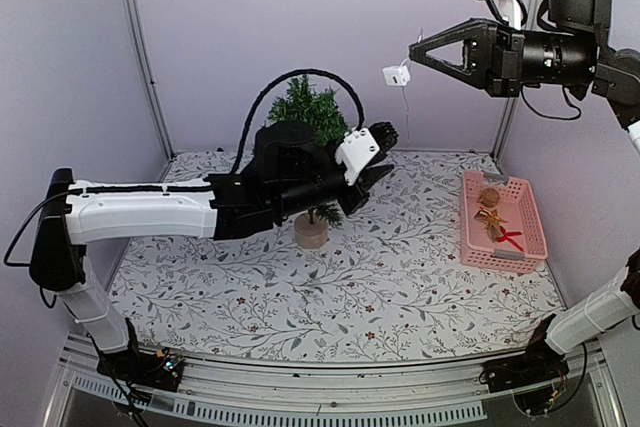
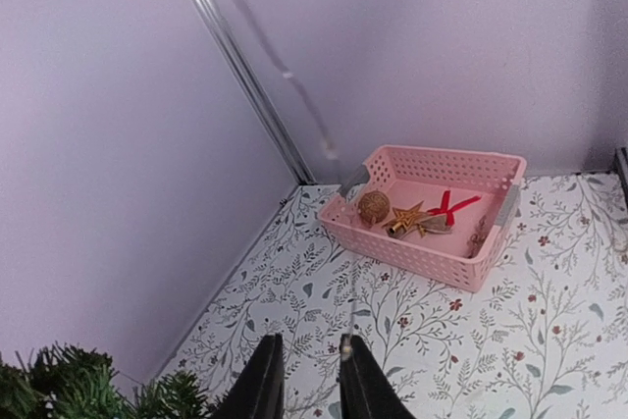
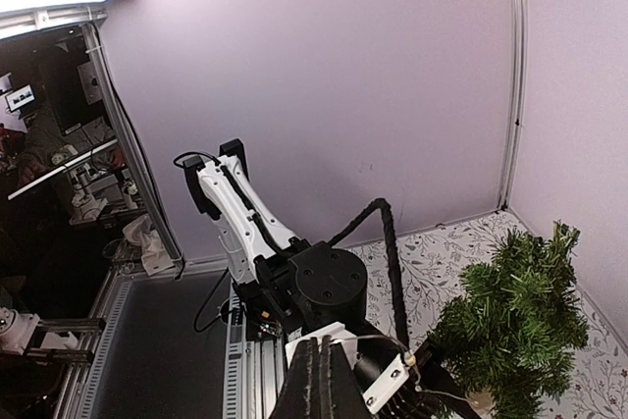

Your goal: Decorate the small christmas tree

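The left end effector (image 2: 307, 355) stands narrow, its fingers slightly apart, with a thin string (image 2: 330, 153) running down into the gap beside one finger. If it closes off-line, the string could slip free. A hard pull could snag the branches and tip the tree (image 1: 305, 107), which stands mid-counter (image 1: 300, 297) just behind that arm. High and farther off, the right end effector (image 1: 416, 51) is pinched tight on the string near a white tag (image 1: 396, 74). The string is faint, and the arm hides the tree's lower branches.
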Controlling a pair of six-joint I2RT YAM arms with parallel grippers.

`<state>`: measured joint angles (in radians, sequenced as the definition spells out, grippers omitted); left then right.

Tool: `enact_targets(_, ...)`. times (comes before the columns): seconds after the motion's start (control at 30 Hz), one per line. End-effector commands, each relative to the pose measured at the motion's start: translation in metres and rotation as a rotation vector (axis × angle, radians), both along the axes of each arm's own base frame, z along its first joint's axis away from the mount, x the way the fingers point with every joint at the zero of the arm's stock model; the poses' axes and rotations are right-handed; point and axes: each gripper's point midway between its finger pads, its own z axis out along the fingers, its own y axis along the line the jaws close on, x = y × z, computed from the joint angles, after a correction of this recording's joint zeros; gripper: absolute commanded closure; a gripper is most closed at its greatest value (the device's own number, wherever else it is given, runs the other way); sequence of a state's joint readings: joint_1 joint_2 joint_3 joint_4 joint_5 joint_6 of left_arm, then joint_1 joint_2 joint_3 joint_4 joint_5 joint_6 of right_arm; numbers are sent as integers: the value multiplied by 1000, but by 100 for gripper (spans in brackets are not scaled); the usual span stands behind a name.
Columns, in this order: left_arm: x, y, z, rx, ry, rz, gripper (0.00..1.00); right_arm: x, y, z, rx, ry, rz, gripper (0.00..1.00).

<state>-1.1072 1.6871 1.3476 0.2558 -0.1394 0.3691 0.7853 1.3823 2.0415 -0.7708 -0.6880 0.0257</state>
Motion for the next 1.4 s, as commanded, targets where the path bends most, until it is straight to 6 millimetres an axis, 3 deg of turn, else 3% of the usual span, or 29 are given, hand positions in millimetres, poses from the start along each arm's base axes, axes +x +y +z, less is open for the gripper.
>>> enact_targets(0.0, 11, -1, 16, -19, -20, 4, 87, -8, -9, 16, 34, -39, -11, 100)
enact_targets(0.07, 3, 3, 20, -25, -14, -19, 100, -6, -10, 17, 35, -45, -27, 100)
enact_targets(0.33, -36, 56, 57, -126, 47, -47, 100, 14, -12, 29, 75, -93, -138, 100)
enact_targets(0.57, -47, 96, 46, -159, 172, 12, 100, 39, 5, 37, 127, -121, -179, 100)
enact_targets(0.9, -30, 179, 9, -234, 276, 285, 100, 68, 33, 25, 127, -120, -184, 100)
enact_targets(1.07, -13, 222, 6, -298, 275, 440, 100, 85, 45, 19, 128, -132, -209, 100)
enact_targets(1.37, 25, 257, -5, -327, 286, 635, 100, 122, 72, 13, 144, -164, -254, 100)
